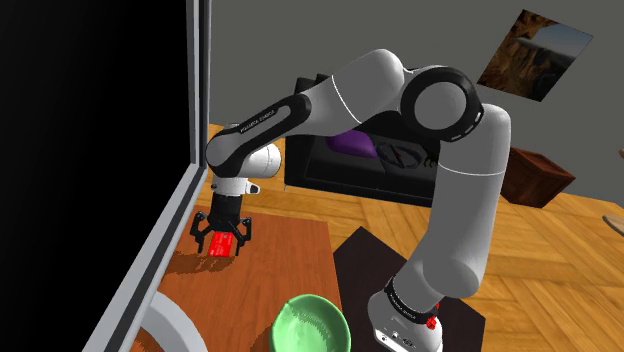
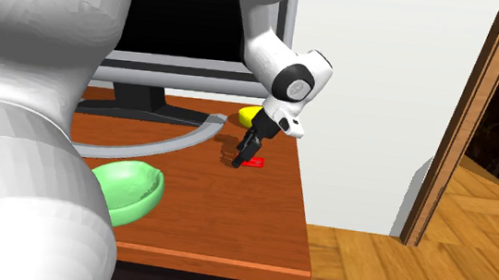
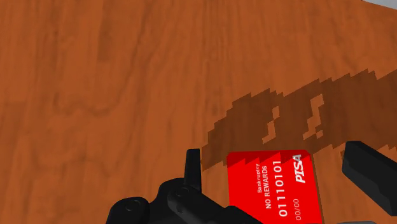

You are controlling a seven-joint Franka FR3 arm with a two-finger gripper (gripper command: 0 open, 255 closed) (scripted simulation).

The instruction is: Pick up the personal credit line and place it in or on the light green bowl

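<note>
A red credit card (image 3: 270, 186) with white print lies flat on the brown wooden table (image 3: 114, 95). My black gripper (image 3: 273, 159) hovers low over it, open, with one finger on each side of the card and a gap to both. In the shoulder view the gripper (image 1: 222, 238) points down at the card (image 1: 222, 247) near the table's far left. The light green bowl (image 1: 311, 326) stands near the table's front edge. In the second exterior view the card (image 2: 255, 162) lies just beside the gripper (image 2: 239, 161), and the bowl (image 2: 128, 190) sits to the left.
A large black screen (image 1: 95, 120) on a grey stand (image 2: 148, 107) borders the table. A yellow object (image 2: 249, 116) lies behind the gripper. A grey curved band (image 2: 178, 141) runs across the table. A dark sofa (image 1: 350, 165) stands beyond, and the table's edge (image 2: 214, 261) drops to wooden floor.
</note>
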